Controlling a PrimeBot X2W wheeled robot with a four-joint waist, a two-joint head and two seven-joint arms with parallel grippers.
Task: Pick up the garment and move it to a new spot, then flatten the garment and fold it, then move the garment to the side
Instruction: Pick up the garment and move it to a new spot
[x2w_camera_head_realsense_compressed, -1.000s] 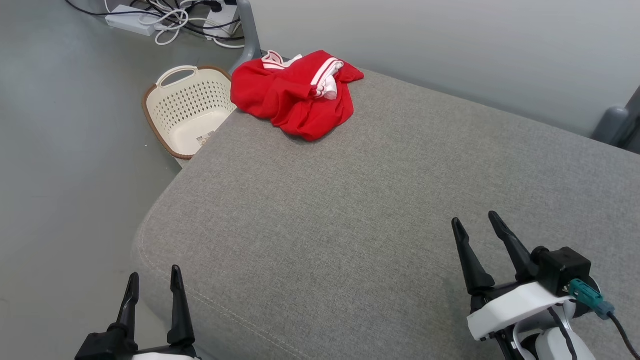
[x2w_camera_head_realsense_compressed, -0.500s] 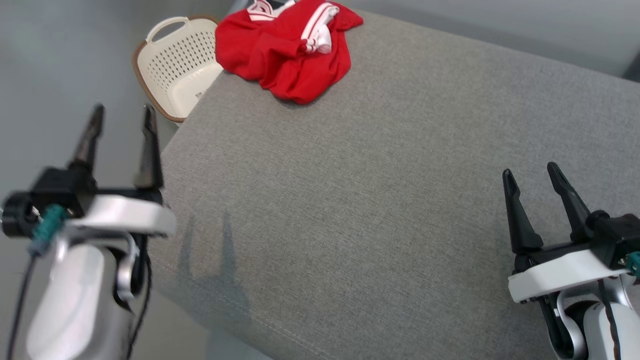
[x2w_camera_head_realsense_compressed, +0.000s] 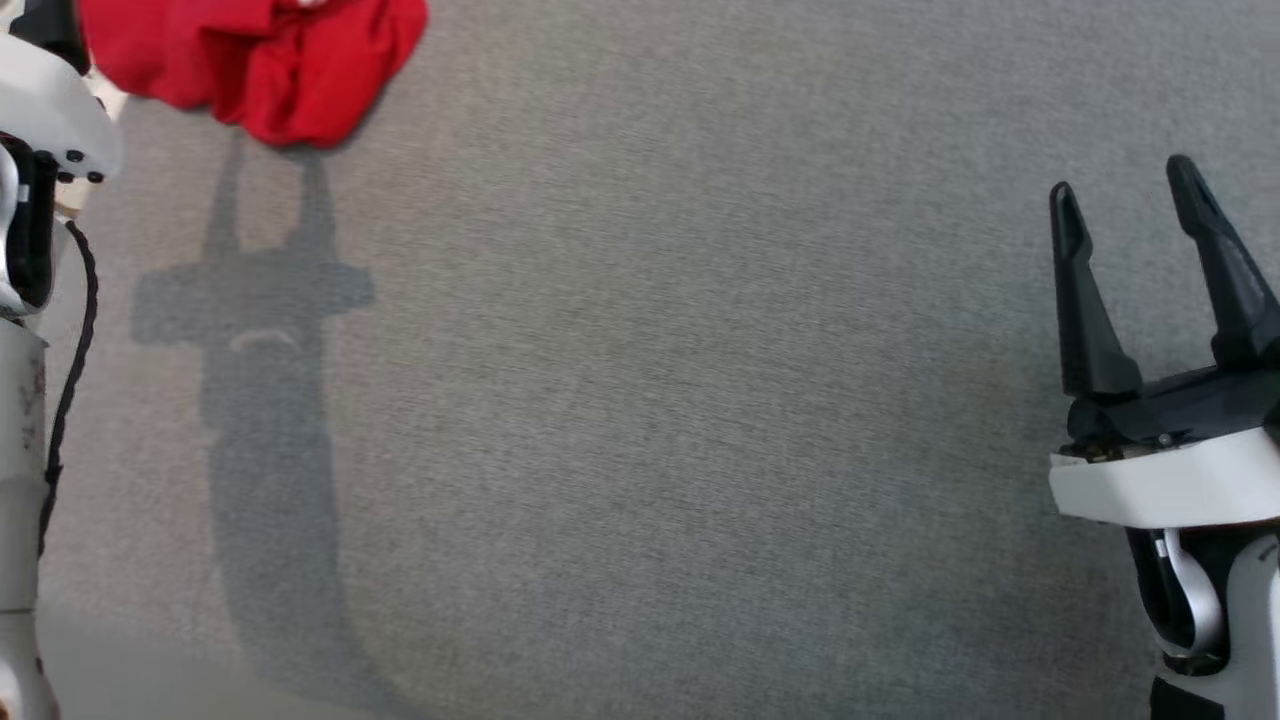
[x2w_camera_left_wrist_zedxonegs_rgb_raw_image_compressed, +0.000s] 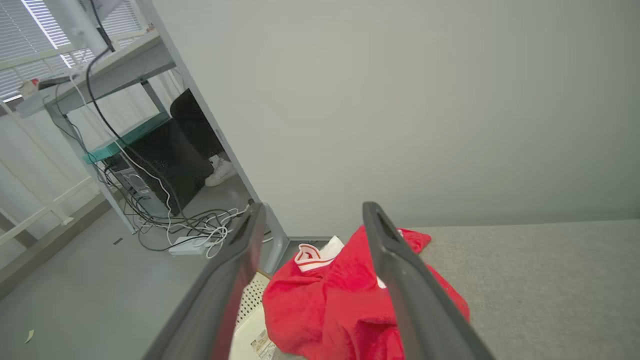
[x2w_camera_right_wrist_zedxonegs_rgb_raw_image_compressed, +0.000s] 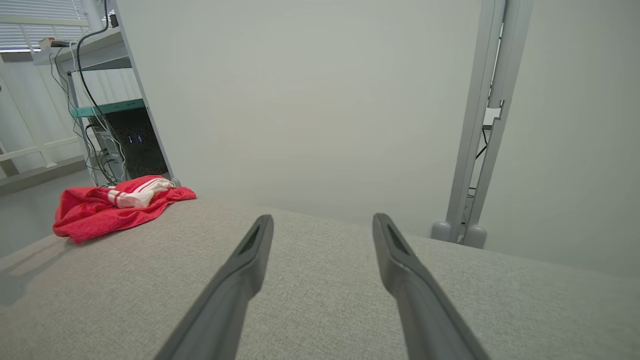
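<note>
A crumpled red garment (x2w_camera_head_realsense_compressed: 255, 60) was seen at the upper left on the grey cushion (x2w_camera_head_realsense_compressed: 650, 400); the right gripper (x2w_camera_head_realsense_compressed: 1121, 178) was held at the right edge, fingers spread apart.

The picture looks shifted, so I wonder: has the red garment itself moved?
No. The red garment still lies bunched on the grey cushion's corner beside the white basket, as before; the camera swung, not the garment.

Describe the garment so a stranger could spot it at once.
Start at the wide grey cushion. At its far left corner, near the wall, lies the garment in a crumpled heap. Bright red cloth with white striped trim sets it apart from the grey around it.
</note>
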